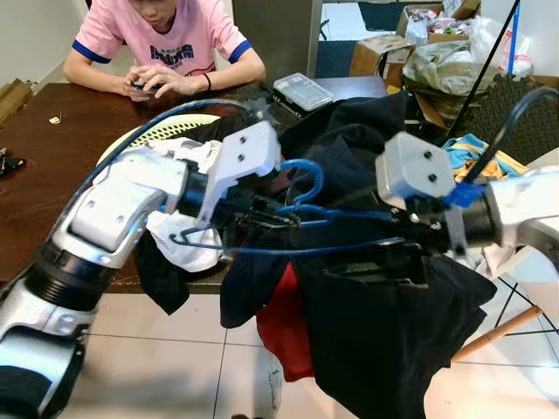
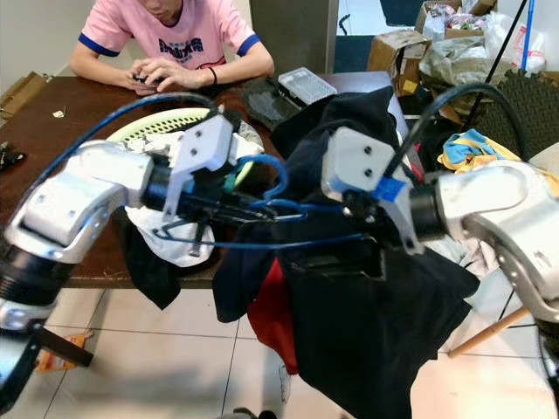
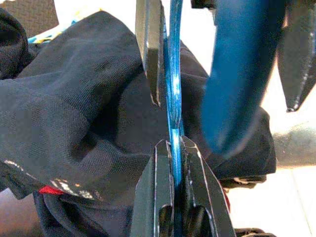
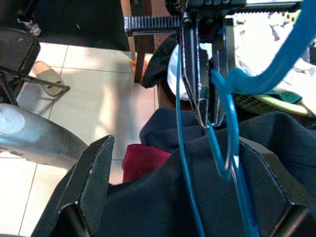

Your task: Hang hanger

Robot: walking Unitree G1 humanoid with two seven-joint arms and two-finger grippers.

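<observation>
A blue wire hanger [image 1: 306, 251] is held level above the table's front edge, its hook [image 1: 307, 177] curling upward. My left gripper [image 1: 278, 215] is shut on the wire just below the hook; in the left wrist view its fingers [image 3: 163, 192] clamp the blue wire. A dark garment [image 1: 376, 340] drapes over the table's edge below the hanger and hangs toward the floor, with red cloth [image 1: 284, 323] beneath it. My right gripper [image 4: 175, 148] faces the left one, open, its fingers [image 4: 94, 173] wide apart with the dark cloth and the hanger's wires between them.
A person in a pink shirt [image 1: 166, 44] sits at the far side of the brown table [image 1: 52, 157]. A pale green laundry basket [image 1: 166, 131] and white cloth [image 1: 179, 244] lie on it. Boxes and bags [image 1: 437, 52] crowd the back right. Tiled floor [image 1: 157, 349] lies below.
</observation>
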